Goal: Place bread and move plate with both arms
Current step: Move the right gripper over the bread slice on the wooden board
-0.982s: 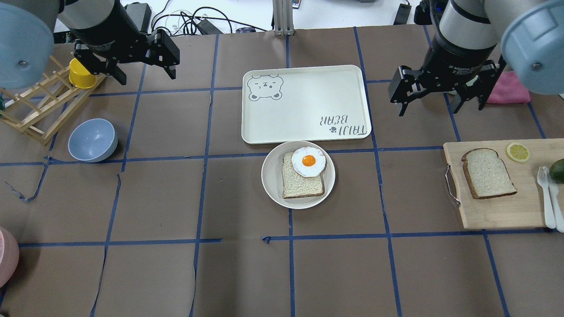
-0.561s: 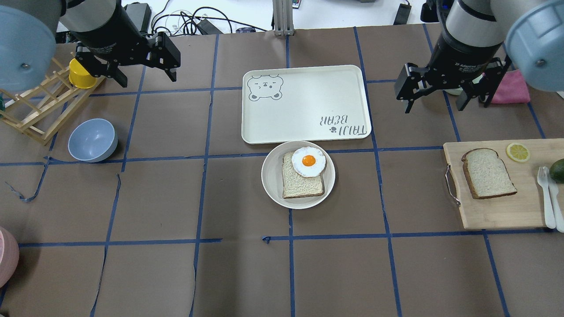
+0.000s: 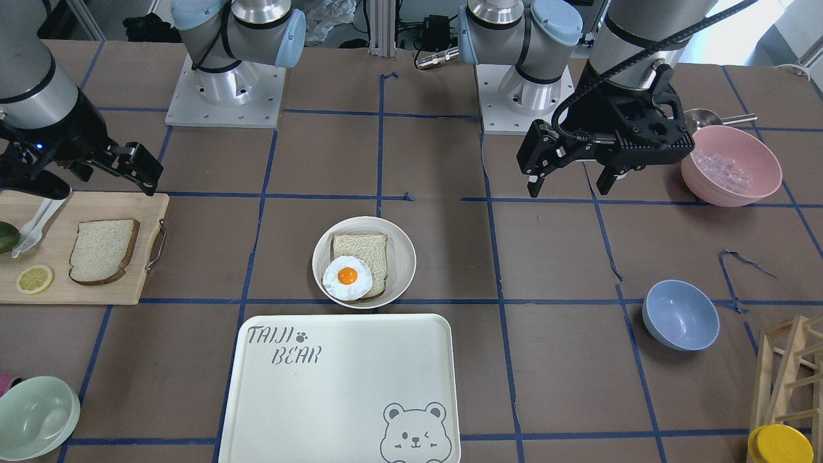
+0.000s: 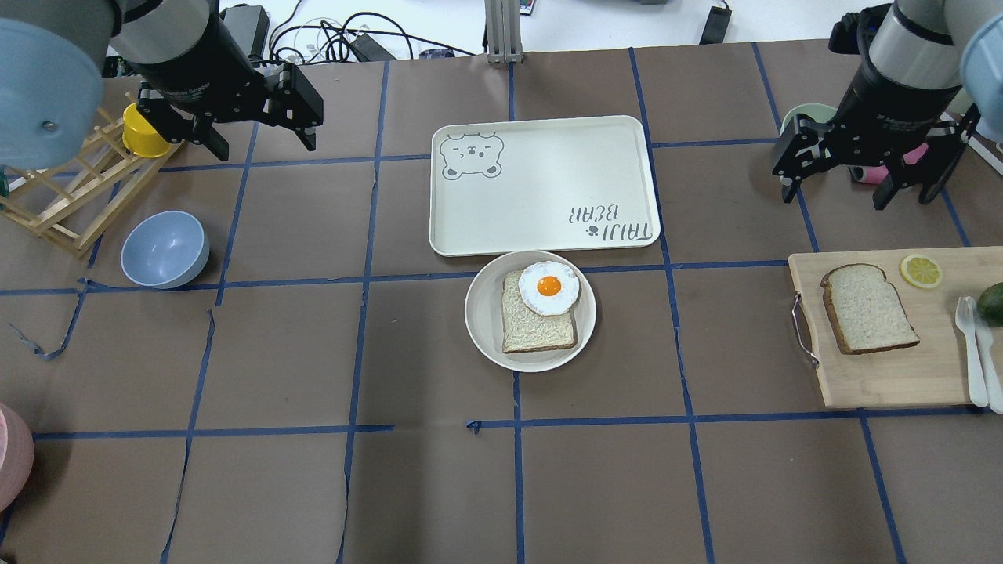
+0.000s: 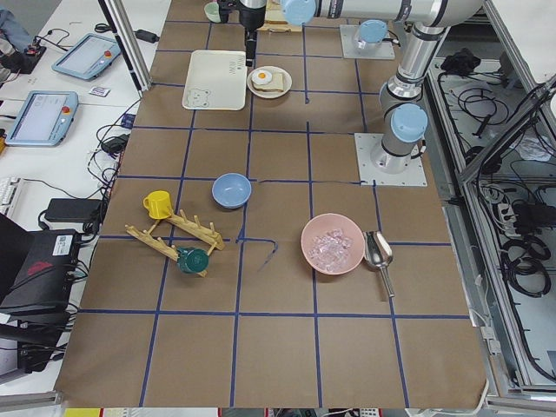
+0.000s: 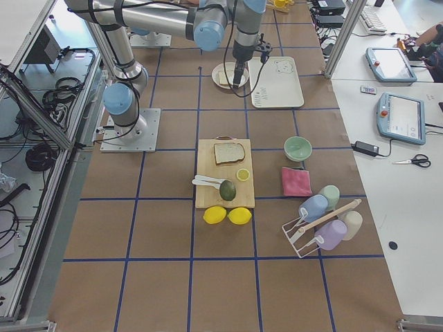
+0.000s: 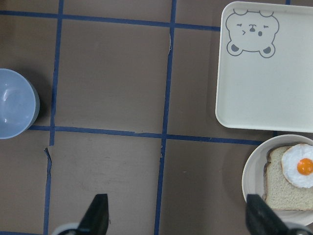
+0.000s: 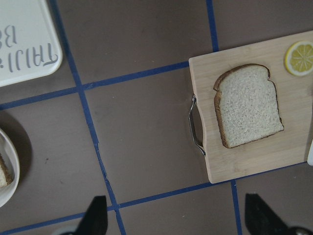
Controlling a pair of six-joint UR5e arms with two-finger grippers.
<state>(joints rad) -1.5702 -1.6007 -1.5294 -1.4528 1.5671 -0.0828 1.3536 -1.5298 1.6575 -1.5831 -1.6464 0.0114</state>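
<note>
Wooden cutting board [image 4: 885, 380] on the robot's right carries the bread [image 4: 868, 309], which lies flat and is not touched. The right gripper [image 4: 834, 202], wide open and empty, has moved sideways away from the tray [image 4: 548, 180] and now hangs past the board's far edge. The left gripper [image 4: 265, 149], also open and empty, has hardly moved. The plate [image 4: 482, 313] stays just beside the tray.

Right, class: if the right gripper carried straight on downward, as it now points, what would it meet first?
Probably the brown table paper beside the cutting board, not the bread; depth is unclear, so the right gripper might clip the board's edge.
</note>
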